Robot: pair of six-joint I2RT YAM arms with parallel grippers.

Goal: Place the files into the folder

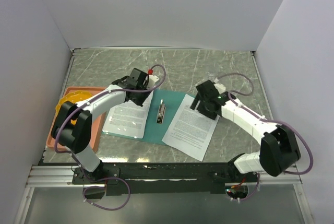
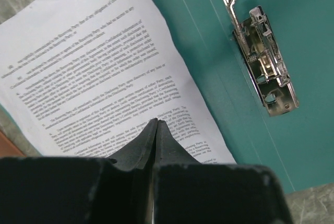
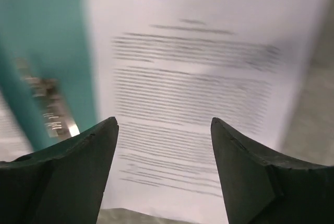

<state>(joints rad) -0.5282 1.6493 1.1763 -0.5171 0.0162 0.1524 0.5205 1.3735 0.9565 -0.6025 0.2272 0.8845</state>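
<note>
The teal folder [image 1: 175, 110] lies open on the table, its metal clip [image 1: 161, 112] at the spine. One printed sheet [image 1: 125, 119] lies on its left half. A second sheet [image 1: 190, 127] lies askew across its right edge and onto the table. My left gripper [image 1: 140, 97] is shut and empty; in the left wrist view its tips [image 2: 156, 121] sit over the left sheet [image 2: 94, 72], beside the folder [image 2: 219, 36] and clip [image 2: 263, 67]. My right gripper [image 1: 202, 106] is open over the second sheet [image 3: 198, 67]; the right wrist view [image 3: 163, 125] is blurred, with the folder [image 3: 47, 51] at left.
A salmon-orange tray [image 1: 54, 130] with a yellow object [image 1: 73, 100] in it stands at the left, by the left arm. White walls close in the grey marble table [image 1: 224, 67] at the back and sides. A black rail [image 1: 167, 171] runs along the near edge.
</note>
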